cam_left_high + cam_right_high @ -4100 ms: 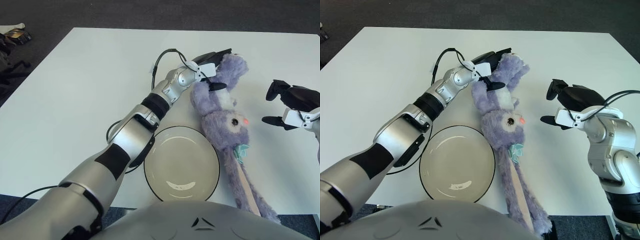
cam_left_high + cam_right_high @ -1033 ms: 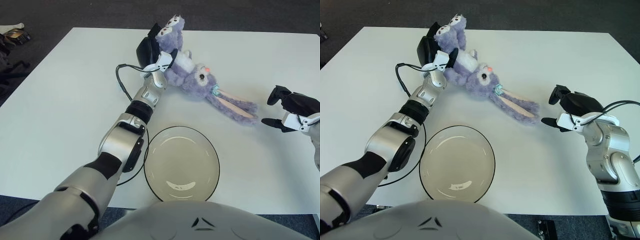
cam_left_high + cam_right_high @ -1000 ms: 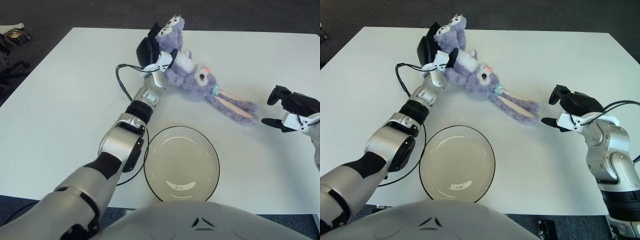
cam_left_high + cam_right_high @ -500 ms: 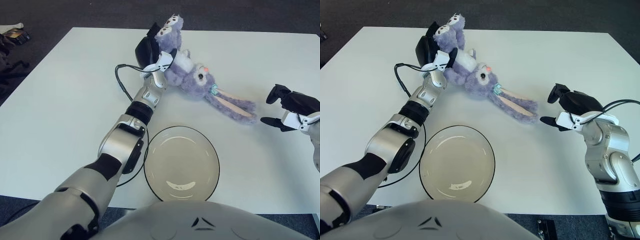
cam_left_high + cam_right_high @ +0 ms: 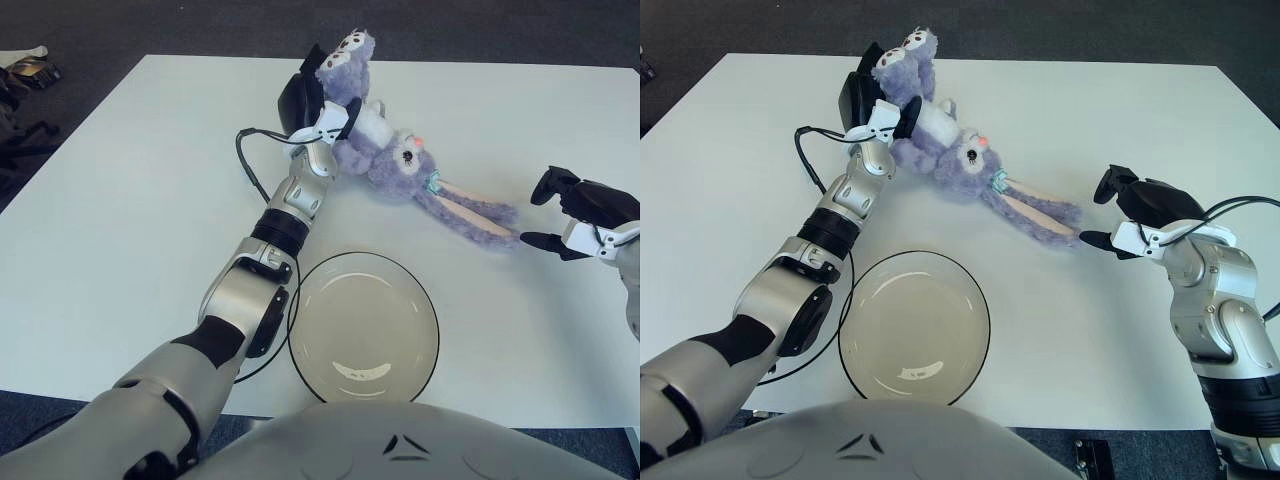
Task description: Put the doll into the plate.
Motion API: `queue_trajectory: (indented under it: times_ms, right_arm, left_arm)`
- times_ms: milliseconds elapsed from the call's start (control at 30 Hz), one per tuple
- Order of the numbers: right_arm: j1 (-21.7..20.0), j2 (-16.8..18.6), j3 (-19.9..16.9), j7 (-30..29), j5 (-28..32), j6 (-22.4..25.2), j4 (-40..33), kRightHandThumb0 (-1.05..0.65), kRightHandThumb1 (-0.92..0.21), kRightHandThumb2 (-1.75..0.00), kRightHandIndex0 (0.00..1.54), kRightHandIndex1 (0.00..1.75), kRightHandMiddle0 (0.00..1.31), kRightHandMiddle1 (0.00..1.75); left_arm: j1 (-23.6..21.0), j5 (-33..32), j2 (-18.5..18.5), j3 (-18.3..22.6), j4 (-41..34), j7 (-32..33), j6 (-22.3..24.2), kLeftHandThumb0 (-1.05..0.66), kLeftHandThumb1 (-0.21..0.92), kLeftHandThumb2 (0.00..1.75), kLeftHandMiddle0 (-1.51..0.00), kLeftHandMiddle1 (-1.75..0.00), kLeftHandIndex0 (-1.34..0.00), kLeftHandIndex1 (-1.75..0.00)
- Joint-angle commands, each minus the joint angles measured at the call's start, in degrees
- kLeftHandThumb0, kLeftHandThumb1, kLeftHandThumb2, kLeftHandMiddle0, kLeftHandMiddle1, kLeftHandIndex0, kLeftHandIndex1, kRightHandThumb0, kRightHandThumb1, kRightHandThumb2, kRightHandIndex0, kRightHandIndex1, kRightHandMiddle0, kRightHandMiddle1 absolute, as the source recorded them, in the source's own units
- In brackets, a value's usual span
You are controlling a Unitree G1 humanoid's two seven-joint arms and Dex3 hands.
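One purple doll [image 5: 395,160], one cream plate [image 5: 364,327], both on the white counter [image 5: 130,200]. Left robot hand [image 5: 318,105] far across the counter, clamped on the doll's body; doll lying beyond the plate, ears trailing right. Right robot hand [image 5: 1130,215] at the right, just beside the ear tips, fingers spread, holding nothing. Shifted slightly right since half a second ago.
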Motion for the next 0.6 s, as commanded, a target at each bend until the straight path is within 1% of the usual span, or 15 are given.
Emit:
queue_trajectory:
  times_ms: [0, 33, 133, 167, 200, 233, 267, 300, 333, 367, 400, 433, 500, 533, 567]
  right_arm:
    - [-0.82, 0.11, -0.66, -0.87, 0.76, -0.2, 0.97, -0.74, -0.64, -0.74, 0.2, 1.18, 0.0, 1.48]
    - [-0.93, 0.2, -0.71, -0.95, 0.89, -0.15, 1.13, -0.74, -0.64, -0.74, 0.2, 1.18, 0.0, 1.48]
    - [-0.94, 0.19, -0.73, -1.22, 1.05, -0.25, 1.25, -0.74, -0.63, -0.74, 0.2, 1.17, 0.0, 1.47]
    - [-0.97, 0.21, -0.71, -1.38, 1.1, -0.31, 1.32, -0.73, -0.63, -0.74, 0.2, 1.17, 0.0, 1.46]
    - [-0.99, 0.23, -0.7, -1.48, 1.15, -0.34, 1.38, -0.73, -0.61, -0.75, 0.2, 1.16, 0.0, 1.46]
    - [-1.05, 0.32, -0.71, -1.57, 1.25, -0.27, 1.48, -0.73, -0.61, -0.75, 0.2, 1.16, 0.0, 1.46]
    - [-1.09, 0.37, -0.71, -1.64, 1.33, -0.21, 1.55, -0.72, -0.6, -0.76, 0.19, 1.16, 0.0, 1.46]
    - [-0.23, 0.77, -1.12, -0.81, 1.12, 1.15, -0.97, -0.72, -0.59, -0.78, 0.19, 1.15, 0.0, 1.45]
    - [0.42, 1.06, -1.42, -0.2, 0.96, 2.16, -2.87, -0.71, -0.58, -0.79, 0.19, 1.15, 0.0, 1.44]
    - [0.74, 1.41, -1.64, 0.02, 0.96, 2.92, -3.91, -0.71, -0.57, -0.79, 0.19, 1.14, 0.0, 1.43]
    - [0.89, 1.62, -1.74, 0.1, 0.98, 3.42, -4.42, -0.7, -0.57, -0.8, 0.18, 1.14, 0.0, 1.42]
    - [0.52, 1.67, -1.66, -0.22, 1.13, 3.35, -3.64, -0.7, -0.56, -0.8, 0.18, 1.13, 0.0, 1.42]
    - [0.05, 1.56, -1.38, -0.5, 1.11, 3.28, -2.77, -0.7, -0.56, -0.81, 0.18, 1.13, 0.0, 1.42]
    - [-0.05, 1.47, -1.28, -0.53, 1.04, 3.22, -2.58, -0.7, -0.56, -0.81, 0.19, 1.13, 0.0, 1.42]
    - [-0.47, 1.07, -0.74, -0.53, 0.68, 2.83, -1.87, -0.7, -0.56, -0.81, 0.19, 1.12, 0.0, 1.42]
  left_arm:
    - [0.97, -1.69, 0.17, 0.42, -3.06, -4.0, 0.63, 0.0, 0.27, 1.32, -0.66, -1.59, -0.48, -1.75]
    - [1.21, -2.31, 0.19, 0.5, -3.76, -5.26, 0.49, 0.0, 0.29, 1.3, -0.64, -1.59, -0.47, -1.75]
    - [2.03, -3.72, 0.28, 0.63, -5.89, -8.32, 0.18, 0.0, 0.4, 1.18, -0.52, -1.62, -0.42, -1.75]
    - [2.49, -4.21, 0.37, 0.55, -7.04, -9.7, 0.17, 0.0, 0.46, 1.12, -0.46, -1.64, -0.39, -1.75]
    - [2.82, -4.52, 0.43, 0.51, -7.87, -10.66, 0.22, -0.15, 0.51, 1.04, -0.31, -1.68, -0.39, -1.74]
    - [3.73, -4.73, 0.63, 0.08, -10.12, -12.32, 0.59, -0.2, 0.53, 1.01, -0.25, -1.69, -0.39, -1.73]
    - [4.39, -4.84, 0.75, -0.22, -11.78, -13.51, 0.89, -0.27, 0.51, 1.0, -0.21, -1.67, -0.31, -1.71]
    - [4.96, -4.97, 1.06, -0.58, -13.23, -15.09, 1.24, -0.38, 0.46, 1.0, -0.15, -1.65, -0.2, -1.69]
    - [5.36, -5.03, 1.25, -0.77, -14.25, -16.22, 1.55, -0.49, 0.47, 0.97, -0.11, -1.61, -0.13, -1.63]
    - [5.76, -5.12, 1.6, -1.04, -15.35, -17.73, 2.07, -0.53, 0.48, 0.96, -0.09, -1.59, -0.1, -1.61]
    - [6.08, -5.15, 1.81, -1.2, -16.23, -18.82, 2.52, -0.62, 0.55, 0.88, -0.07, -1.53, -0.07, -1.5]
    - [6.47, -5.2, 2.14, -1.45, -17.42, -20.3, 3.22, -0.66, 0.58, 0.84, -0.06, -1.51, -0.05, -1.47]
    - [7.0, -5.24, 2.62, -1.72, -19.1, -22.41, 4.29, -0.77, 0.72, 0.68, -0.05, -1.42, -0.02, -1.3]
    - [7.2, -5.22, 2.75, -1.77, -19.73, -23.16, 4.74, -0.82, 0.78, 0.61, -0.04, -1.38, -0.01, -1.24]
    - [7.42, -5.15, 3.1, -1.97, -20.56, -24.26, 5.26, -0.83, 0.8, 0.59, -0.04, -1.37, -0.01, -1.22]
